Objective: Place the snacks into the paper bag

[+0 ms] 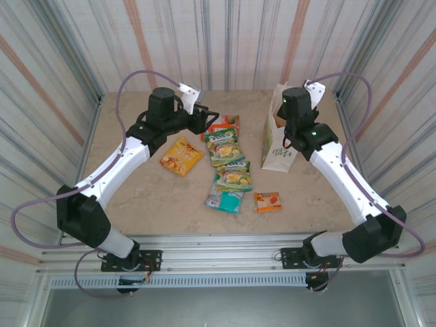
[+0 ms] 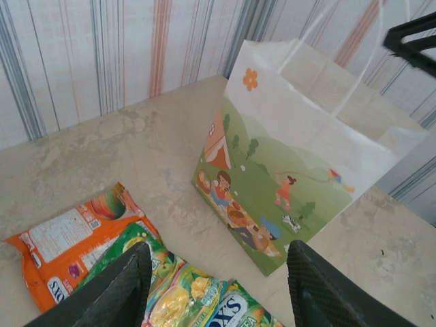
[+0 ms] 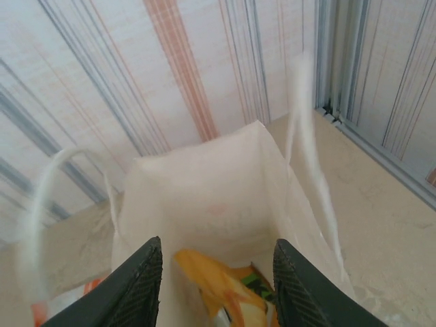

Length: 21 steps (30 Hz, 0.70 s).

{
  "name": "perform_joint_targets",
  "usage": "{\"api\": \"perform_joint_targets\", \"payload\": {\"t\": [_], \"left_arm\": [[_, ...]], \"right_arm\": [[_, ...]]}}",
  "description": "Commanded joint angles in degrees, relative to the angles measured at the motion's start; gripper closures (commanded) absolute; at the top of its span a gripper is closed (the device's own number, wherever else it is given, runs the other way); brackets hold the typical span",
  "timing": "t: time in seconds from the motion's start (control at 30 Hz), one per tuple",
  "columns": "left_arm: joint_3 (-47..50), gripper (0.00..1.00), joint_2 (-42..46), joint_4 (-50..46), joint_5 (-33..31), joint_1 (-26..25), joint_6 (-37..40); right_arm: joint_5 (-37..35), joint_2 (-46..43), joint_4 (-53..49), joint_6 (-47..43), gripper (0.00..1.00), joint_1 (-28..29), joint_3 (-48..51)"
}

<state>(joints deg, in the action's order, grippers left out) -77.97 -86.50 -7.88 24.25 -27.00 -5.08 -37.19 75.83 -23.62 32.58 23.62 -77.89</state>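
Note:
The white paper bag (image 1: pixel 275 151) with its cartoon print stands upright at the right of the table. My right gripper (image 3: pixel 218 289) hangs open over the bag's mouth (image 3: pixel 211 197), and a yellow-orange packet (image 3: pixel 228 289) lies down inside the bag, below the fingers. On the table lie several snacks: a yellow-orange packet (image 1: pixel 182 156), an orange one (image 1: pixel 223 125), green ones (image 1: pixel 223 147) (image 1: pixel 234 176), a teal one (image 1: pixel 225 199) and a small orange one (image 1: pixel 268 201). My left gripper (image 2: pixel 218 293) is open high above the orange packet (image 2: pixel 65 242) and a green packet (image 2: pixel 180 293), facing the bag (image 2: pixel 286 170).
Striped walls close in the table on three sides, with a metal rail (image 3: pixel 375 146) along the floor right of the bag. The bag's thin loop handles (image 3: pixel 306 136) stand up beside my right fingers. Bare tabletop (image 1: pixel 136 191) lies left of the packets.

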Motion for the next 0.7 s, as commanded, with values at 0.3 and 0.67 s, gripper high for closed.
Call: {"api": "perform_joint_targets", "payload": {"t": [0.3,0.67], "left_arm": [[3.7,0.45,-1.5,-16.2,1.2,1.1,-14.9],[18.5,0.44,-2.8,-10.3,9.5,2.1,-29.6]], "right_arm": [[27.9,-10.8,-22.4,-0.7,0.52,-1.6,-4.3],[49.0,-17.2,-13.8,7.4,0.5,4.4,13.3]]}}
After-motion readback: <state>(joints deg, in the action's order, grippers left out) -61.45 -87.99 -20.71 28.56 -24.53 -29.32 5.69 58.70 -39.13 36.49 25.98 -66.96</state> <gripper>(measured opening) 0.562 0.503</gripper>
